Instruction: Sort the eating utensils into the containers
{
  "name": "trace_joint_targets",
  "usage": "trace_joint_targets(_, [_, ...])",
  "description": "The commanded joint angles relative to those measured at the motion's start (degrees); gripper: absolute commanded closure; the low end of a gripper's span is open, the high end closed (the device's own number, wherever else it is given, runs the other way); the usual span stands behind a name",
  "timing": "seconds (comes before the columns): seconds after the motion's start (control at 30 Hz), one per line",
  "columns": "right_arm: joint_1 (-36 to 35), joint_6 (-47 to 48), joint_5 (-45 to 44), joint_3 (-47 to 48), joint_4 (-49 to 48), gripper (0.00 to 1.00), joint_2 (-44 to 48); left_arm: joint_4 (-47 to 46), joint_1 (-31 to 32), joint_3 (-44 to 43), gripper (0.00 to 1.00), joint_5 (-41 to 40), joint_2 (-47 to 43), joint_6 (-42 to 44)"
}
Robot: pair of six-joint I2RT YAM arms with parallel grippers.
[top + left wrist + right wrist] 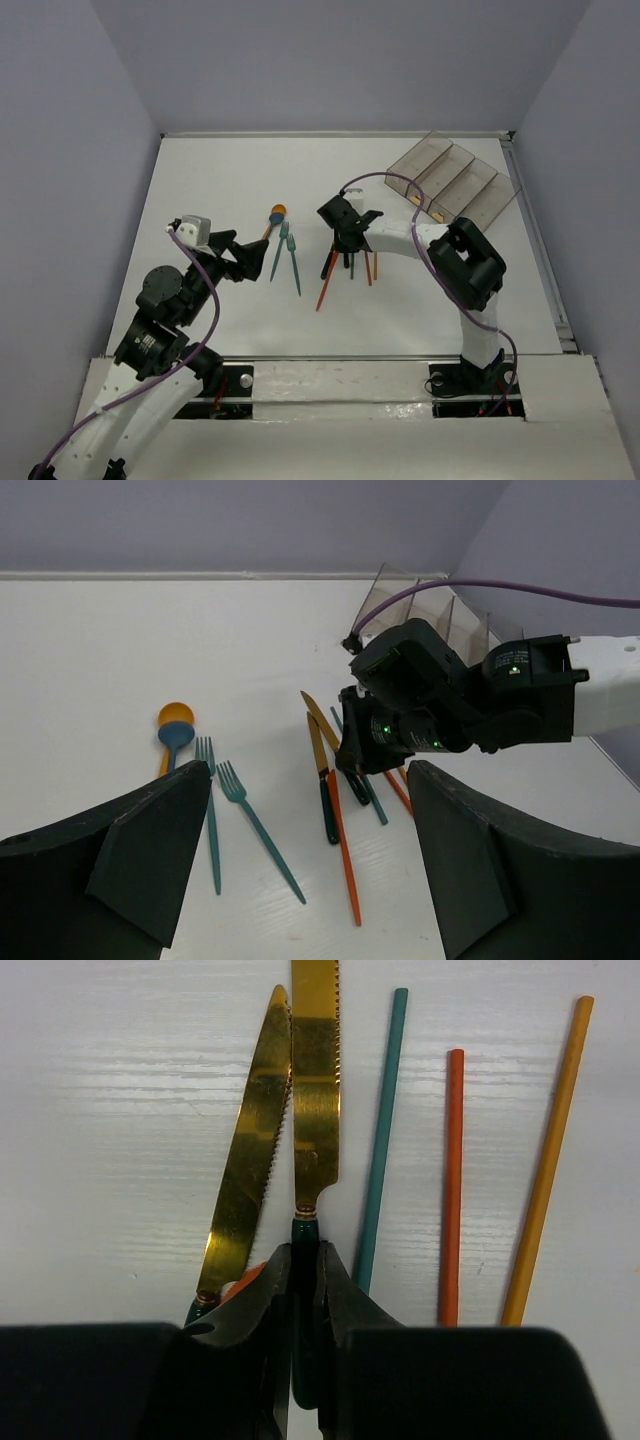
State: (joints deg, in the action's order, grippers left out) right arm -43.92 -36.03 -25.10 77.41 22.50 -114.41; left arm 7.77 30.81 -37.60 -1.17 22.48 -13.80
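Gold-bladed knife — dark handle half hidden inside pinched right tool

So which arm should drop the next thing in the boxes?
Right. The right claw is pinched on the dark handle of a gold-bladed knife, and the smoky clear plastic bins sit on that side. The left claw hangs open near the teal plastic forks, holding nothing.

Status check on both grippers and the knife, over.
Right gripper shut on knife handle, not yet lifted. Left gripper open, empty. Second knife lying tight alongside.
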Motion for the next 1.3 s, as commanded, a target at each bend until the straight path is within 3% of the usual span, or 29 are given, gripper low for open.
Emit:
trace_joint_targets(0.0, [0.3, -2.3, -3.7, 1.9, 0.0, 0.97, -0.6, -2.0, 0.4, -0.4, 0.23, 0.9, 0.5, 0.2])
trace_joint_targets(0.27, [1.0, -2.9, -8.8, 1.7, -4.9, 1.00, 9.3, -2.3, 0.4, -0.3, 0.32, 3.9, 1.6, 0.3])
trace_joint_targets(0.37, [3.2, -2.4, -6.5, -0.7, -8.5, 1.00, 14.9, -2.7, 0.4, -0.1, 0.35, 5.1, 2.0, 0.4])
trace_joint_targets(0.63, [18.7, 0.0, 0.4, -0.9, -14.2, 1.00, 20.7, -3.0, 0.4, 0.0, 0.43, 8.6, 5.1, 0.4])
trace_joint_targets(0.83, [27.6, 0.4, 3.1, 7.0, -16.0, 1.00, 13.6, -3.1, 0.4, 0.0, 0.48, 10.7, 8.6, 0.3])
trace_joint_targets(1.03, [32.0, 1.4, 2.9, 16.6, -13.8, 1.00, 2.5, -3.4, 0.4, 0.0, 0.50, 15.6, 12.9, 0.3])
trace_joint_targets(1.27, [36.5, 0.4, 5.6, 26.9, -11.2, 1.00, -5.9, -3.2, 0.4, -0.4, 0.50, 15.3, 17.2, 0.2])
